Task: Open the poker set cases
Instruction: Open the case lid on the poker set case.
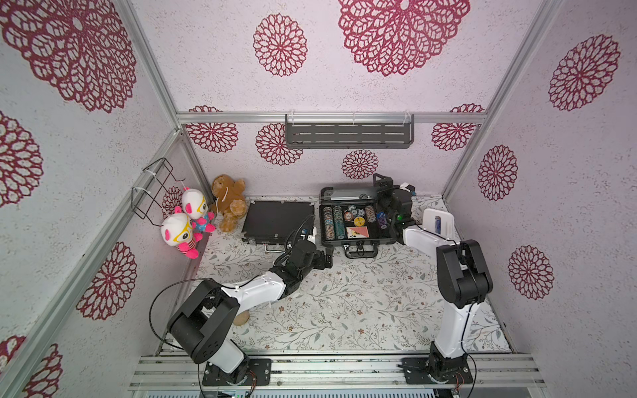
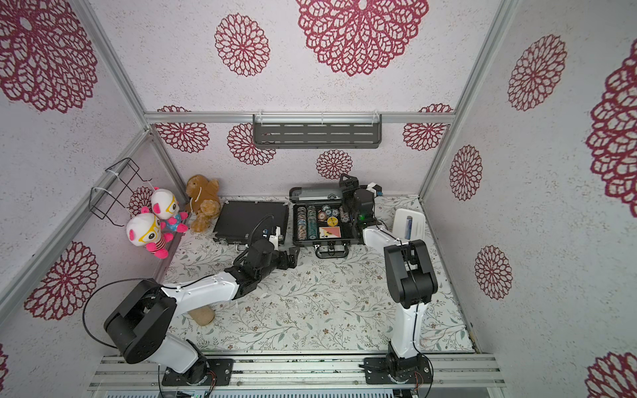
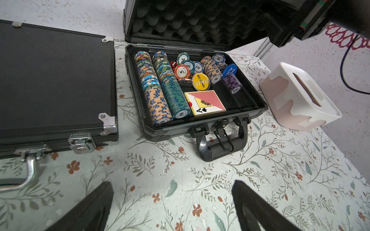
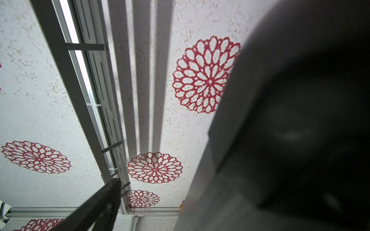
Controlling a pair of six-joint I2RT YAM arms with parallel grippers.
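The flat black poker case with silver corners (image 1: 275,218) lies shut on the floral tabletop (image 1: 362,303) toward the back. Its silver latch (image 3: 81,143) and silver handle (image 3: 26,170) face the arms. Just beside it stands the thicker grey poker case with black corners (image 3: 172,131), open. Its foam-lined lid (image 1: 344,195) is only partly raised at the back wall, and its tray shows rows of poker chips (image 3: 158,86) and a red-backed deck of cards (image 3: 204,102). The left pincer (image 1: 329,256) sits low over the tabletop in front of the gap between the two cases, near the grey case's front corner, touching neither. Its fingers (image 3: 90,208) are spread wide with nothing between them. The right pincer (image 1: 382,181) is held high at the raised lid's upper corner, on the side nearer the white plastic tissue box (image 1: 439,222). In the right wrist view one finger (image 4: 100,202) sits far out to the side, so the jaws stand wide. A blurred grey and black mass fills the other side of that view, and whether the pincer touches the lid cannot be told.
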